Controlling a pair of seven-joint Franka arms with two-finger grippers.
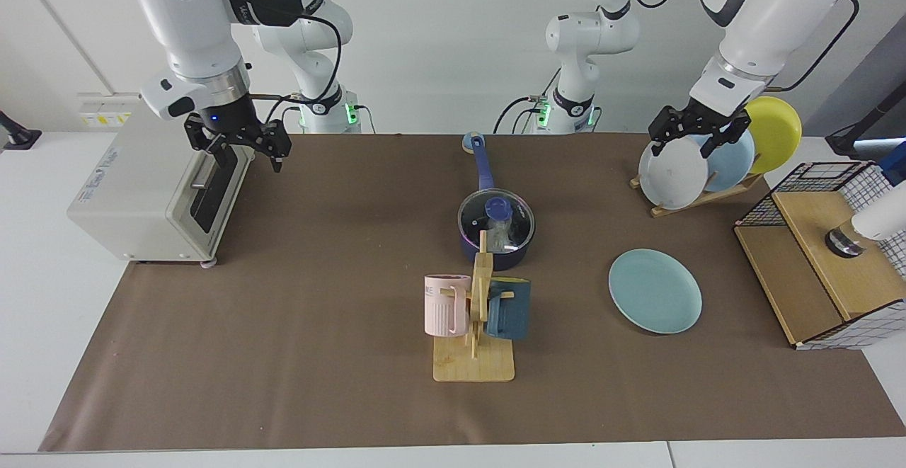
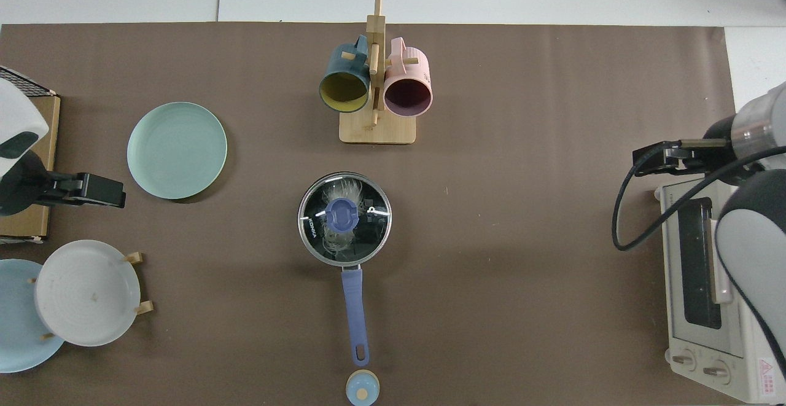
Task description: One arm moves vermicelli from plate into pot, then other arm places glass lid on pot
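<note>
Vermicelli (image 2: 336,241) partly hidden beneath glass lid (image 2: 368,234)

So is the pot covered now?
Covered. The glass lid sits flat on the pot, noodles visible beneath it.
</note>
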